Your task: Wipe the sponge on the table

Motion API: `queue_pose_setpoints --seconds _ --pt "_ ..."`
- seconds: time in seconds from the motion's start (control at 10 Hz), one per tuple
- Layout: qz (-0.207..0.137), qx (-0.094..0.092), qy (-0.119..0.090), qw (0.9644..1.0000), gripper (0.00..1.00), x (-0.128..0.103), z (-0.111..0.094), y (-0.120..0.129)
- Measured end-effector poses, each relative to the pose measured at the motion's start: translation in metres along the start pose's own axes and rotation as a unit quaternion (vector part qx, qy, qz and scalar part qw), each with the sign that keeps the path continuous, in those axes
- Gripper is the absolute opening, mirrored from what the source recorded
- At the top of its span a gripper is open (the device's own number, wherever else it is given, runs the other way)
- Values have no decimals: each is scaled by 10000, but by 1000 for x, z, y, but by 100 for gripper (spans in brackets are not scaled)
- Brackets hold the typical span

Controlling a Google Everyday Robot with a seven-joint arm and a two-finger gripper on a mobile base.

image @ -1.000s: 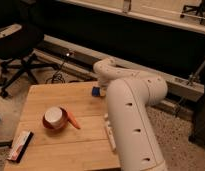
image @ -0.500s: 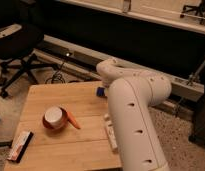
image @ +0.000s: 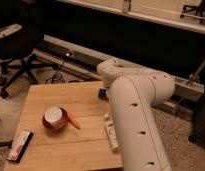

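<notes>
The sponge [image: 102, 93] shows as a small dark blue patch at the far right edge of the light wooden table [image: 56, 95]. My white arm curls over from the right and comes down onto it. The gripper [image: 105, 88] sits right above the sponge, mostly hidden behind the wrist, so only a corner of the sponge shows past the arm.
A white cup on a red saucer [image: 54, 118] stands mid-table with an orange carrot [image: 72, 120] beside it. A flat packet [image: 20, 145] lies at the front left corner. A white bar-shaped object [image: 111, 132] lies by my arm. An office chair [image: 18, 52] stands beyond the table's left.
The end of the arm and the blue sponge under it have shifted slightly to the right along the table's far edge. Nothing else has moved.
</notes>
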Motion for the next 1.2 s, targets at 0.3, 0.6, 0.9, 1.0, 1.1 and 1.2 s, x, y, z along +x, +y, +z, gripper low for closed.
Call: queue_pose_setpoints --seconds 0.3,0.6,0.9,1.0,1.1,1.2 --pt "-61 121 -109 9998 20 -5 4 -17" --pt "-208 145 -202 9995 20 -10 -1 -32" --pt "-516 147 -197 9984 20 -1 -9 -55" --pt "-604 126 -177 9979 20 4 -12 -60" --pt "-736 108 -148 9971 20 11 -15 -67" --pt "-847 93 -107 9963 20 18 -18 -72"
